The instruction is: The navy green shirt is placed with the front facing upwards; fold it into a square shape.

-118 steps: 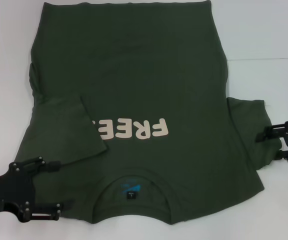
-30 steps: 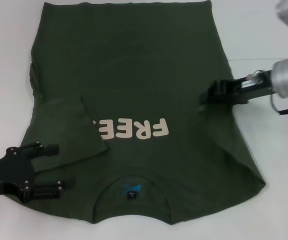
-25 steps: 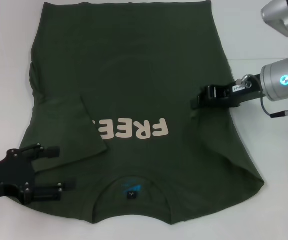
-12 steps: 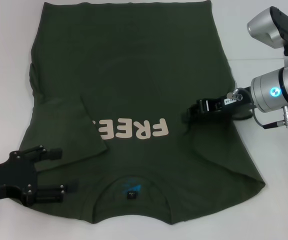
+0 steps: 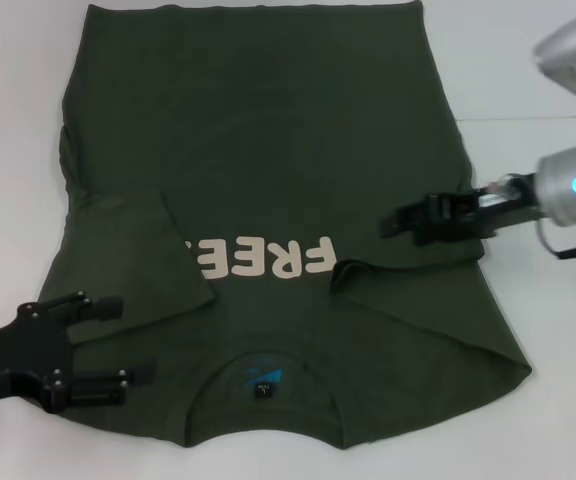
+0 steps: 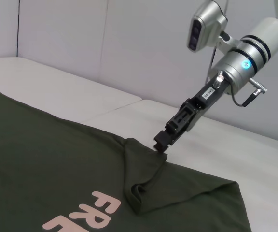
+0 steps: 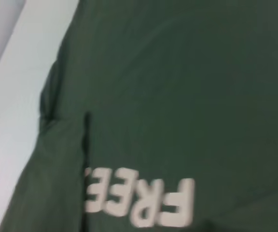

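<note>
The navy green shirt (image 5: 268, 150) lies flat, front up, with cream lettering (image 5: 268, 258) and the collar label (image 5: 263, 380) nearest me. Both sleeves are folded inward: the left sleeve (image 5: 158, 270) covers the end of the lettering, and the right sleeve (image 5: 408, 290) ends in a rumpled tip beside the first letter. My right gripper (image 5: 396, 222) hovers open just above that fold with no cloth in it; the left wrist view shows the right gripper (image 6: 160, 144) at the shirt's edge. My left gripper (image 5: 113, 340) rests open over the shirt's near left corner. The right wrist view shows shirt and table.
The white table (image 5: 528, 70) surrounds the shirt, with a seam line at the right. White wall panels (image 6: 105, 48) stand behind it. The right arm's silver links (image 5: 573, 185) hang over the table's right side.
The right gripper carried the right sleeve inward across the shirt, let it drop beside the lettering, and drew back to the right. The left gripper moved slightly up and away from me.
</note>
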Controlling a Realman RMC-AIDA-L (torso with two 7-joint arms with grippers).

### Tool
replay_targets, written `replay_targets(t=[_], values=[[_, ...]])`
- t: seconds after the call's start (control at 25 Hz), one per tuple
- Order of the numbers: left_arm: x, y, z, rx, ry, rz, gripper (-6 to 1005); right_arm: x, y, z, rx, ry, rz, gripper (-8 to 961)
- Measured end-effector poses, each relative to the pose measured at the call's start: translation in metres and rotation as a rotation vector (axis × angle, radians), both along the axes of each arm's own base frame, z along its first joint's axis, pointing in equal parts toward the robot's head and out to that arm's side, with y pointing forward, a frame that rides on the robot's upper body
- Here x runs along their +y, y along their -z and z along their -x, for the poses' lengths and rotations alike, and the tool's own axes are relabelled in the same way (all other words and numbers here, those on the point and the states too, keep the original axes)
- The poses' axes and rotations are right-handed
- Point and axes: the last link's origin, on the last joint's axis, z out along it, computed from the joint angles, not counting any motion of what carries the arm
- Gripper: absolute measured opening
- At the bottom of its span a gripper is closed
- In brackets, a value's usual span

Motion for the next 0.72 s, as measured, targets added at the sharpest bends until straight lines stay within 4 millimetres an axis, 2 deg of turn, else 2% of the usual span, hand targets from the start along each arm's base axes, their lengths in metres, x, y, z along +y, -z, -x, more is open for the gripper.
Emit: replay_targets(t=[0.08, 0.28, 0.4, 0.52, 0.72], values=[[0.000, 0.000, 0.000, -0.002, -0.001, -0.002, 945, -0.003, -0.013, -0.016, 0.005, 0.051, -0.020, 447], [0.000, -0.001, 0.000, -0.006, -0.001, -0.004, 945, -0.021, -0.044, -0.058, 0.041, 0.180, -0.062, 655], [0.000, 0.000, 0.000, -0.007, 0.000, -0.003, 945, -0.033, -0.056, -0.079, 0.065, 0.246, -0.093, 715], [0.001, 0.001, -0.002, -0.009, 0.003, 0.001, 946, -0.041, -0.058, -0.091, 0.080, 0.291, -0.106, 776], [0.004, 0.002, -0.002, -0.006, 0.001, -0.005, 946, -0.042, -0.059, -0.101, 0.106, 0.336, -0.151, 773]])
